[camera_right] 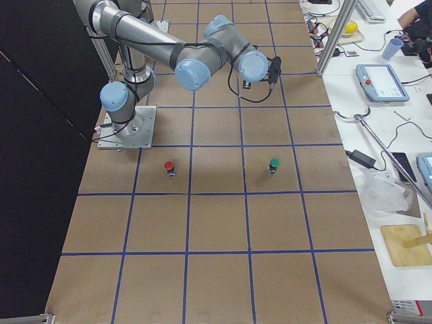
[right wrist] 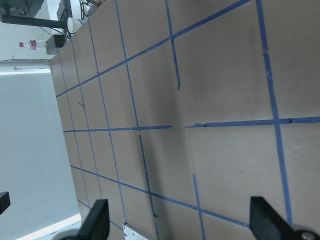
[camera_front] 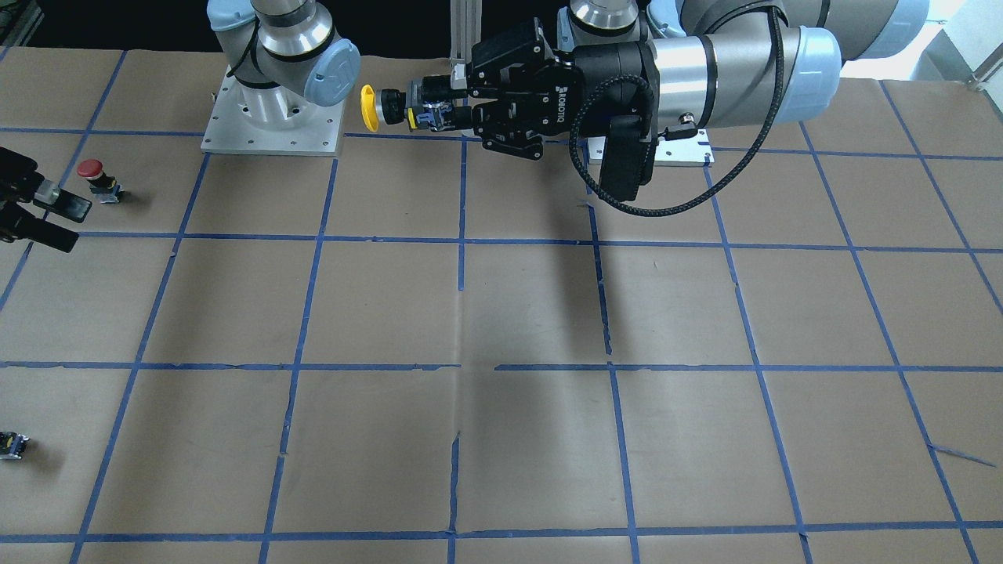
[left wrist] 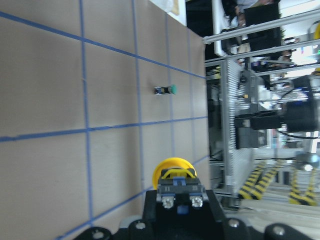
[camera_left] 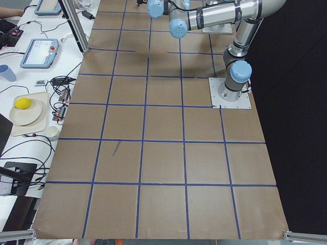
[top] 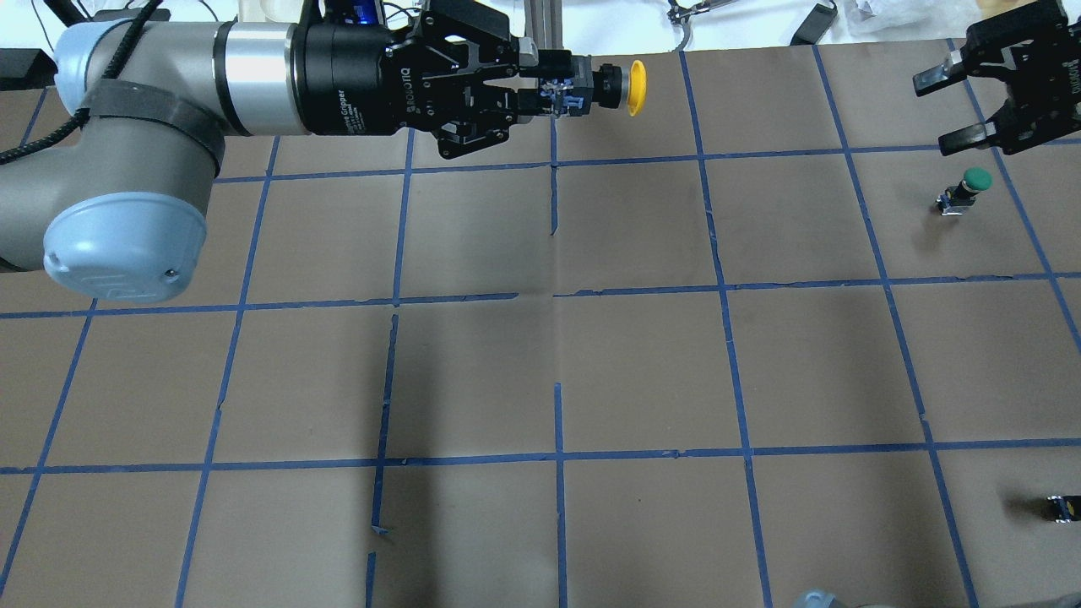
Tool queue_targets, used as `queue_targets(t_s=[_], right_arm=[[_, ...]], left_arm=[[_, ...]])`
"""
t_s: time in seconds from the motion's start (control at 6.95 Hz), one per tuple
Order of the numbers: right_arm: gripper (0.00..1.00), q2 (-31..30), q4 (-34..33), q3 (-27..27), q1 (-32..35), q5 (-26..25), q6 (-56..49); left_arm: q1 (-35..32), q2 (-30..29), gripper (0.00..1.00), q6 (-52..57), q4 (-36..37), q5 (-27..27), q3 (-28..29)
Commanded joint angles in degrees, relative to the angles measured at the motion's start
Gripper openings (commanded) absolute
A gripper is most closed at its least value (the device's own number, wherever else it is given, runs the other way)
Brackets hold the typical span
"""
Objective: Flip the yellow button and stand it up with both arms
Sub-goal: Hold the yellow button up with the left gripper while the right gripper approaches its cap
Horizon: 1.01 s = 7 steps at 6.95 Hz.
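My left gripper [camera_front: 435, 110] is shut on the black-grey body of the yellow button [camera_front: 370, 108]. It holds the button level, high above the table, with the yellow cap pointing away from the wrist. In the overhead view the left gripper [top: 553, 89] and the button [top: 638, 87] are at top centre. The left wrist view shows the cap [left wrist: 172, 167] beyond the switch body. My right gripper [camera_front: 72, 223] is open and empty off to the side. It shows at the overhead view's top right [top: 937, 112], and its two fingertips stand far apart in the right wrist view [right wrist: 180, 220].
A red-capped button [camera_front: 98, 178] stands upright on the table near the right gripper. A green-capped button [top: 967, 190] stands upright below the right gripper in the overhead view. Its small dark body shows at the front view's left edge. The table is brown paper with blue tape lines [camera_front: 462, 243].
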Motion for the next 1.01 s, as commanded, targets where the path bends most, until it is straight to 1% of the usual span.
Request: queue_targets(t_s=[0.0,0.14,0.29,0.43,0.58,0.72,0.86], right_arm=[[0.99,-1.24,7.99,0.21,6.5,1.83,2.18],[0.99,-2.81,11.62,0.47,7.5,2.79,4.81],[1.0,-3.26,11.66,0.47,7.51,5.84,5.27],[1.0,-3.44,12.01,0.12,7.69,6.57,10.58],[1.0,-3.27,11.84,-0.58,10.56,7.01,20.21],[1.0,-3.01,11.57,-1.37,12.15,7.28,25.09],[1.0,-3.18,11.83,-3.38,12.08,7.71,24.09]], left_arm=[[-0.14,-0.28,0.01,0.02,0.03,-5.22,-0.22],[-0.14,-0.38,0.01,0.02,0.03,-6.01,0.48],[-0.14,-1.51,0.01,0.02,0.21,-6.27,0.75],[-0.32,-1.69,0.01,0.02,0.3,-7.23,1.01],[-0.75,-1.52,0.01,0.02,0.3,-7.07,1.02],[-0.84,-2.13,0.01,0.11,0.38,-7.16,1.02],[-0.85,-1.96,0.01,0.11,0.38,-7.24,1.28]])
